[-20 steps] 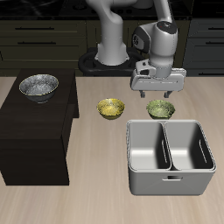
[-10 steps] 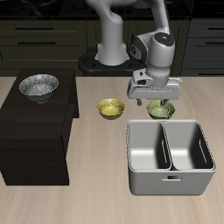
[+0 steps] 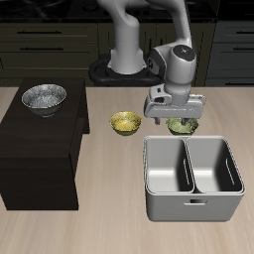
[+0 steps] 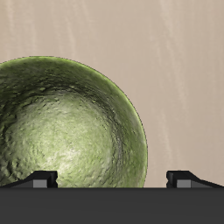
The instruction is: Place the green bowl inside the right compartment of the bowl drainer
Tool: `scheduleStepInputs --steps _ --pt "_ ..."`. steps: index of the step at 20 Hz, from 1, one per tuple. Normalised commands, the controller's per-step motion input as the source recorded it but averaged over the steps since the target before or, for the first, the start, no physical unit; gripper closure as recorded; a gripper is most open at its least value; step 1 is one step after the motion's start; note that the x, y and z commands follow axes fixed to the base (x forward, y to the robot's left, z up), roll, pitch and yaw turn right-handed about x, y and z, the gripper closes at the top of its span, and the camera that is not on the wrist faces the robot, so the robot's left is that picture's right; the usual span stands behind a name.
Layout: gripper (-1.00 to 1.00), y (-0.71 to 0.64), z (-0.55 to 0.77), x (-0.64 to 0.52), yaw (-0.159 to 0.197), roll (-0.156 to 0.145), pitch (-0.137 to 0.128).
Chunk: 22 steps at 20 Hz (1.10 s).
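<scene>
The green bowl [image 3: 185, 126] sits on the table just behind the bowl drainer [image 3: 194, 204], a grey tub with two deep wells and nothing in either. My gripper [image 3: 177, 119] hangs low right over the bowl and hides part of it. The wrist view shows the green bowl [image 4: 66, 122] close up, with its mottled inside. There my gripper [image 4: 112, 179] is open. One fingertip [image 4: 40, 179] is over the bowl's inside and the other is outside the rim, so the near rim lies between them.
A yellow-gold bowl [image 3: 125, 123] stands on the table beside the green one. A silver speckled bowl [image 3: 44, 97] rests on a dark cabinet [image 3: 40, 149] at the table's side. The robot's base is behind the bowls.
My gripper has come down toward the green bowl and moved slightly toward the table's front edge, now covering more of the bowl. The bowls and the drainer have not moved.
</scene>
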Motion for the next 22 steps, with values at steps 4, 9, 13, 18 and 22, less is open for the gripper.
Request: scheduleStepInputs --steps 4,9,13,18,22 --pt "1.00 -0.03 -0.12 -0.02 -0.022 0.011 0.020" --pt "1.00 -0.03 -0.08 0.02 -0.020 0.010 0.026" --pt "1.00 -0.04 0.03 -0.03 -0.002 0.003 0.001" --pt "1.00 0.01 0.22 0.01 -0.005 0.010 -0.025" --pt "1.00 -0.03 0.26 -0.01 0.012 0.007 -0.026"
